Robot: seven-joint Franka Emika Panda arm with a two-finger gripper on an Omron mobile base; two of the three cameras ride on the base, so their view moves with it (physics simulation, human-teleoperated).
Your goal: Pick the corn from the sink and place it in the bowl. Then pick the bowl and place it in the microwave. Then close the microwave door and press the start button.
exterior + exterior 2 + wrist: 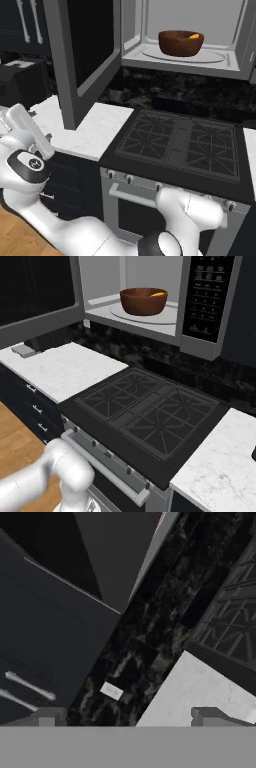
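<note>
White arm links crowd the bottom of both base views, folded low in front of the stove (150, 416), while the tool (131, 718) shows in the hand view with its two tips set wide apart and nothing between them. It looks past the white table (200, 692) toward the black backsplash, with the microwave door (85, 55) at about eleven o'clock. That door hangs swung out over the table at nine o'clock of the stove, leaving the microwave (150, 301) cavity open. On the glass turntable sits the bowl (181, 42), roughly centred, and the corn (194, 36) lies inside it against the rim at two o'clock. So the loading looks finished, and the spread, empty tool fits a release already made. What remains, judging by the layout, is pushing the door shut and pressing start on the button strip (206, 291) at three o'clock of the cavity.
</note>
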